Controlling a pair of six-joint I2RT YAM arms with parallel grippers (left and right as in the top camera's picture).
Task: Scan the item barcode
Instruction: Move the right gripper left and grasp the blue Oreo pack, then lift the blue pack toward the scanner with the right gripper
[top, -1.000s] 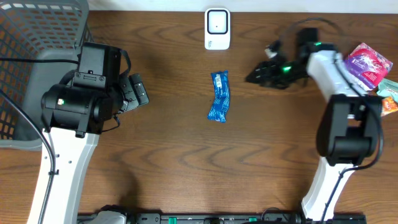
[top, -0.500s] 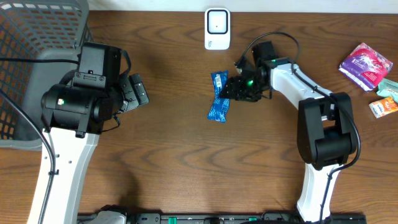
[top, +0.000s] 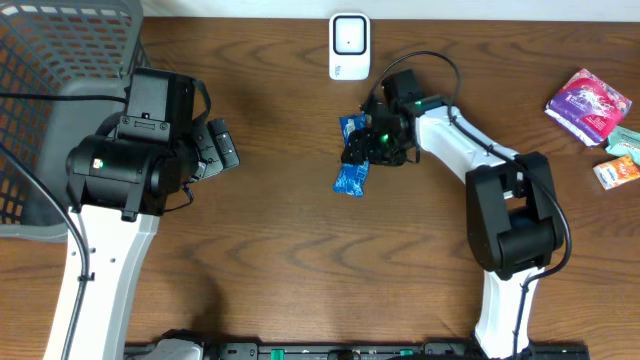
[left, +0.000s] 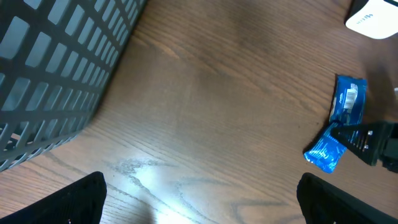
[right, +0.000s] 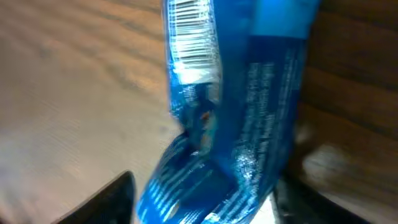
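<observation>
I'm seeing the left gripper (top: 222, 148) hanging wide open at frame left. At upper centre the blue packet (top: 350, 180) is lying on the bench (top: 280, 250). The right gripper (top: 358, 148) is straddling it; gripping or not, I cannot tell.

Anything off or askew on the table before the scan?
Nothing spilled or damaged. Only the blue packet looks off: it lies slightly slanted and is creased toward its lower end, with the barcode facing up at the upper end. The right gripper straddles its middle, jaws not shut on it.
</observation>
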